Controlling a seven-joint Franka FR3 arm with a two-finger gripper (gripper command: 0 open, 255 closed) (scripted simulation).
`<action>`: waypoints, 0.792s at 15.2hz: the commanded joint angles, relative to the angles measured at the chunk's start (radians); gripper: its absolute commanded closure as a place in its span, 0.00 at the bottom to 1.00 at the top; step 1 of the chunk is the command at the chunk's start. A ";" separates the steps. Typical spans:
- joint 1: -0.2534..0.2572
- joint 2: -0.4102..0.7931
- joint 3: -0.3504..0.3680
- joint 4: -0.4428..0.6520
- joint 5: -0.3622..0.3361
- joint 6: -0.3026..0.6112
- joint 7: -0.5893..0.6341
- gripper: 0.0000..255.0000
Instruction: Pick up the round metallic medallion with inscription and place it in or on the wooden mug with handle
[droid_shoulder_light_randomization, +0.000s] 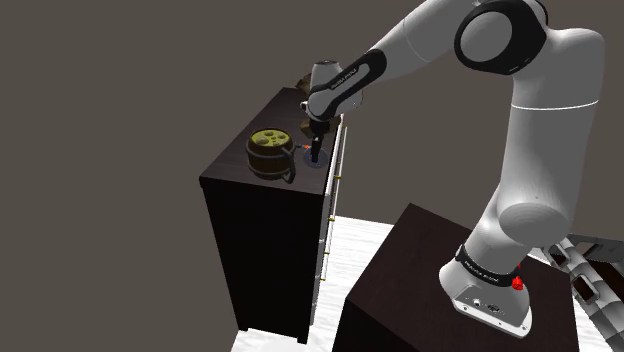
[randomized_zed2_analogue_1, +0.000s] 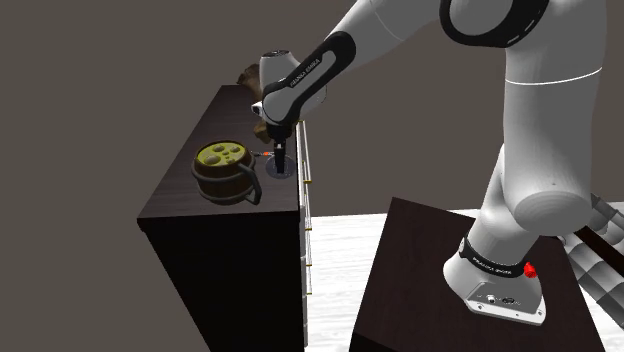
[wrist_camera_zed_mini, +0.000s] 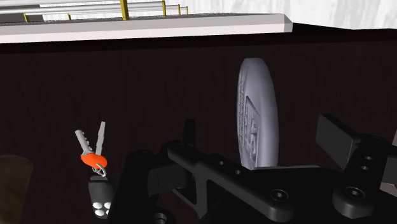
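Medallion (wrist_camera_zed_mini: 257, 118): grey metal disc w/ raised lettering on its face, lying on the dark wood-grain counter (droid_shoulder_light_randomization: 232, 178) near its front edge. It's round, so no real long axis. From the ext. views it looks flat, face up. In the wrist view it reads as a narrow oval, long way running from the hand toward the counter's pale front edge; can't tell if it's tipped.

Hand (wrist_camera_zed_mini: 261, 127) is right over it, black fingers pointing down, spread wide. The disc sits between them w/ a gap on each side, so nothing is gripped.

Mug (droid_shoulder_light_randomization: 270, 155) is just beside the disc, further from the front edge: brown wood, barrel-shaped w/ dark bands, dark loop handle, yellow-green top w/ round spots.

Keys (wrist_camera_zed_mini: 92, 151): two silver blades, orange-red head, black fob, on the counter between mug and disc.
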 joint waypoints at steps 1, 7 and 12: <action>0.000 0.000 0.000 -0.002 0.000 0.002 0.000 0.00; 0.000 0.000 0.000 -0.002 0.000 0.002 0.000 1.00; 0.000 0.001 0.000 -0.001 0.000 0.002 0.000 1.00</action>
